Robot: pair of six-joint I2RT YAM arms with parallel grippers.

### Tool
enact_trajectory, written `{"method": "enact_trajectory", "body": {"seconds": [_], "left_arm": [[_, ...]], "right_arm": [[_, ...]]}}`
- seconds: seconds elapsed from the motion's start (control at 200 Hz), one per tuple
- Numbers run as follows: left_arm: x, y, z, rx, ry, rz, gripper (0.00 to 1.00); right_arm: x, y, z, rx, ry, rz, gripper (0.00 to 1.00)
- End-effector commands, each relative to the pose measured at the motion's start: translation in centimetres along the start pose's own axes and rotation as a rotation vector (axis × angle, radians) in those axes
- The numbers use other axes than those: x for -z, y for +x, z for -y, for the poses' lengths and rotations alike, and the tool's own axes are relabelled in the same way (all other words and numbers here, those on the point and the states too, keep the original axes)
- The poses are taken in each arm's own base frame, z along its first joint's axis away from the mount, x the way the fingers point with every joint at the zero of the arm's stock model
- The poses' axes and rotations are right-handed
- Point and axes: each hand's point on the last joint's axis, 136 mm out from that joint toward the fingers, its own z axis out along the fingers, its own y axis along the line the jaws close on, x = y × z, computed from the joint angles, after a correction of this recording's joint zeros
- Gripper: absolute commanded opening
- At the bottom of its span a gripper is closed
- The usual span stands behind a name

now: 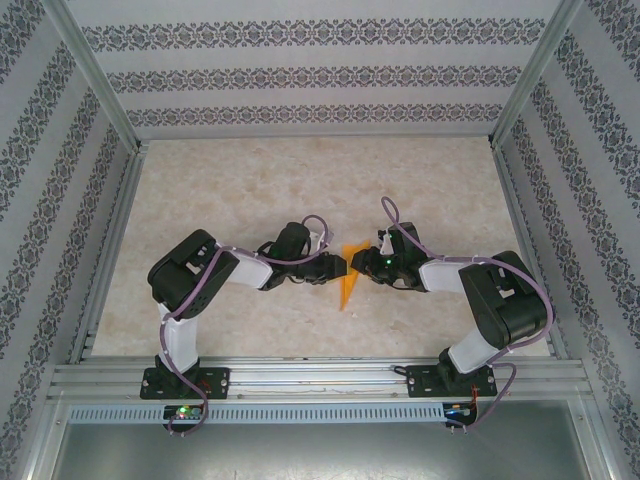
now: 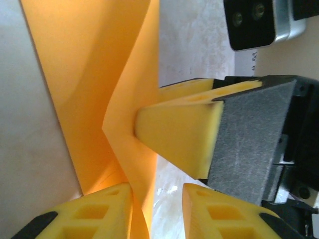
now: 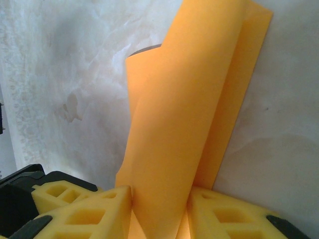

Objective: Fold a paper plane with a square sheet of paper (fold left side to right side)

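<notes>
Right claw (image 3: 159, 201) gripping orange paper (image 3: 184, 99), left claw (image 2: 155, 199) straddling it

Sheet of paper (image 3: 184, 124) matt and smooth; tabletop (image 1: 250, 190) marbled.

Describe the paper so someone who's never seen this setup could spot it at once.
Start at the pale marbled table inside the patterned walls. Near its middle, the left fingers and right fingers meet at the paper, a thin creased sheet. It is plain bright orange, deeper than the yellow fingers beside it.
</notes>
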Motion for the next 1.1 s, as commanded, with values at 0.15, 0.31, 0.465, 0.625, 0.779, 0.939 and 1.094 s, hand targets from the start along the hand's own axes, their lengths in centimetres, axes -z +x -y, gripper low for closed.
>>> {"method": "enact_trajectory", "body": {"seconds": [0.15, 0.31, 0.465, 0.625, 0.779, 0.939, 1.094], "left_arm": [[-0.1, 0.0, -1.8, -0.008, -0.069, -0.021, 0.26], [-0.3, -0.2, -1.8, -0.009, -0.068, -0.020, 0.16], [-0.3, -0.3, -2.1, -0.008, -0.081, -0.017, 0.06], [-0.2, -0.2, -2.7, -0.005, -0.107, -0.014, 0.02], [0.2, -0.2, -3.5, 0.003, -0.147, -0.009, 0.01], [0.3, -0.3, -3.8, 0.004, -0.155, -0.010, 0.01], [0.1, -0.2, -4.1, 0.009, -0.158, -0.017, 0.01]], "right_arm": [[-1.5, 1.4, 2.5, -0.010, 0.089, -0.035, 0.37], [-1.5, 1.5, 2.5, -0.007, 0.088, -0.038, 0.37], [-1.5, 1.5, 2.5, -0.003, 0.088, -0.038, 0.37], [-1.4, 1.4, 2.4, -0.001, 0.089, -0.039, 0.37], [-1.4, 1.5, 2.6, 0.001, 0.097, -0.041, 0.37], [-1.5, 1.5, 2.5, 0.002, 0.097, -0.045, 0.37], [-1.5, 1.4, 2.2, 0.004, 0.086, -0.047, 0.37]]}}
